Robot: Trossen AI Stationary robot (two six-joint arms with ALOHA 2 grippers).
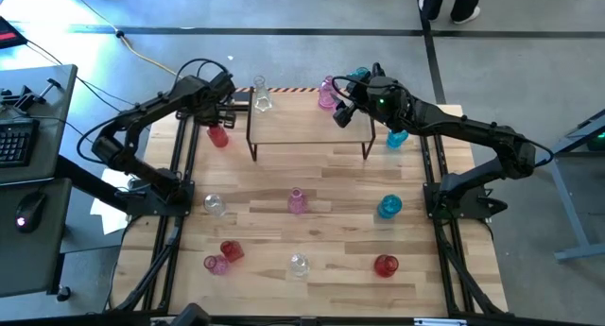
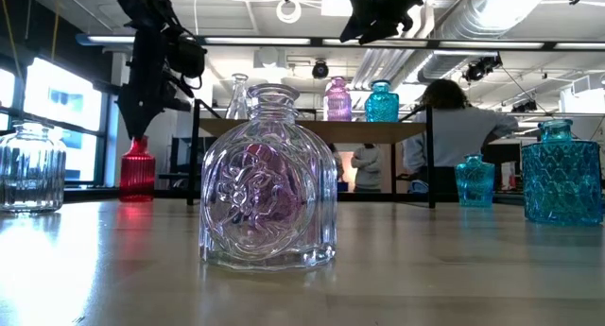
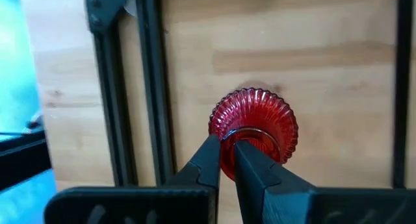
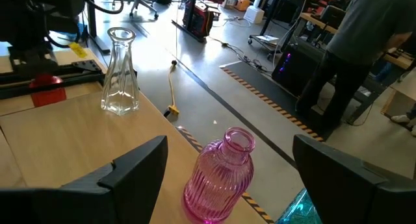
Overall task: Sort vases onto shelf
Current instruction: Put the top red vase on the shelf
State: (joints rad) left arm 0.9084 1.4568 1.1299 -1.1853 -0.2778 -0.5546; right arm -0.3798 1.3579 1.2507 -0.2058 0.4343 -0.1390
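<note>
The left gripper [image 3: 224,160] is clamped on the rim of the ribbed red vase [image 3: 255,126], which stands on the tabletop [image 1: 331,165] just beside the shelf [image 1: 307,128], at its left end. The jaws pinch only one side of the neck, so I think the hold is thin. If the arm lifts fast, the round glass may turn between the fingers, tilt, and slip out. A fall onto the wood could break it.

The way up also has a risk. The clear vase [image 1: 262,98] stands at the left back corner of the shelf, near the place where the red one must pass. A swinging body could knock it over, or strike the shelf edge or its black leg.

The right gripper [image 1: 344,113] hangs over the right back part of the shelf with its jaws wide apart, near the pink vase [image 4: 220,176]. If both arms move over the shelf together, they may touch.
</note>
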